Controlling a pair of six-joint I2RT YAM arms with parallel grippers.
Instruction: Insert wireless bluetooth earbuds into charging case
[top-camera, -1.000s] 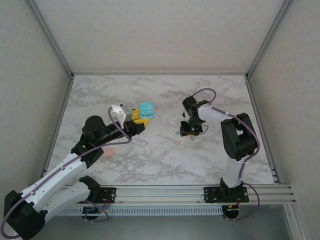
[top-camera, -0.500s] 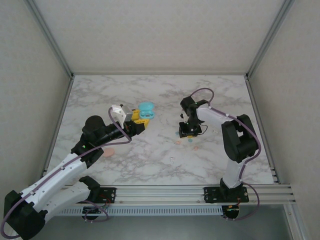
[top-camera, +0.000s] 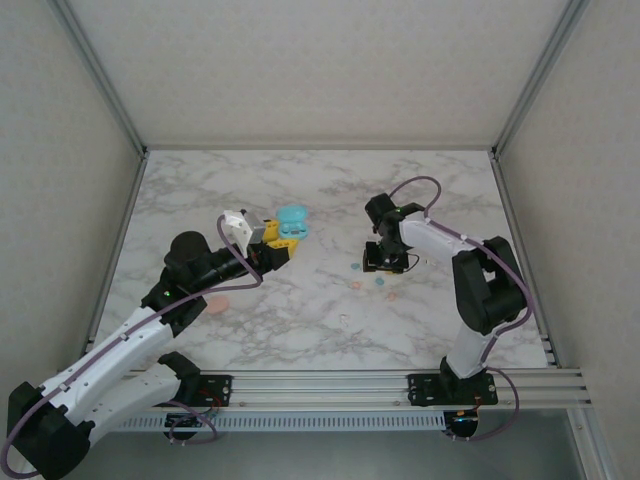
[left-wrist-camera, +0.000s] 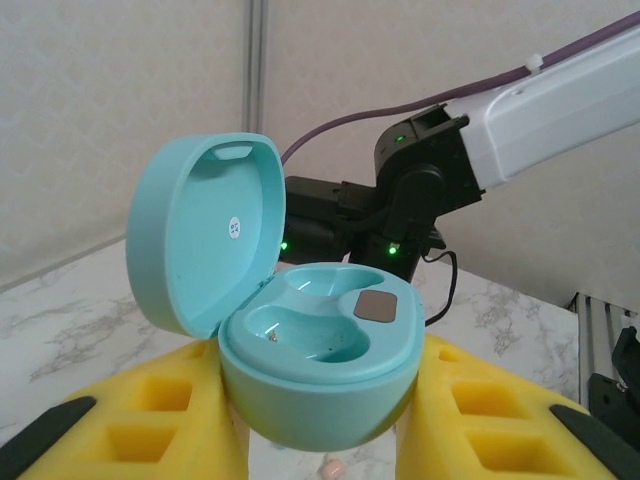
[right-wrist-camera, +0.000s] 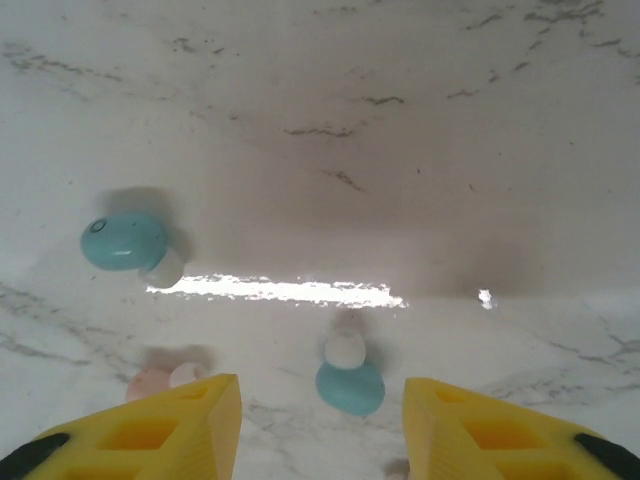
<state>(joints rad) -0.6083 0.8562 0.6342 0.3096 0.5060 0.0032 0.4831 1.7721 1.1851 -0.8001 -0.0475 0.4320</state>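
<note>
Top view: at mid-frame the left end effector (top-camera: 268, 252) grips the open teal charging case (top-camera: 291, 222). The right end effector (top-camera: 385, 263) hangs over loose earbuds (top-camera: 381, 282) on the worktop (top-camera: 300, 330).

Left wrist: yellow fingers (left-wrist-camera: 150, 420) clamp the case, lid tipped back, both wells bare and ready to receive.

Right wrist: jaws apart and empty, straddling a teal earbud (right-wrist-camera: 350, 385) at lower centre, lined up for a pinch, I'd say. A second teal earbud (right-wrist-camera: 125, 242) lies at upper left.

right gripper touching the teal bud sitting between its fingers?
Apart. Right wrist view: the teal earbud lies on the table between the open fingers of the right gripper, with bare marble visible on both sides of it.
</note>
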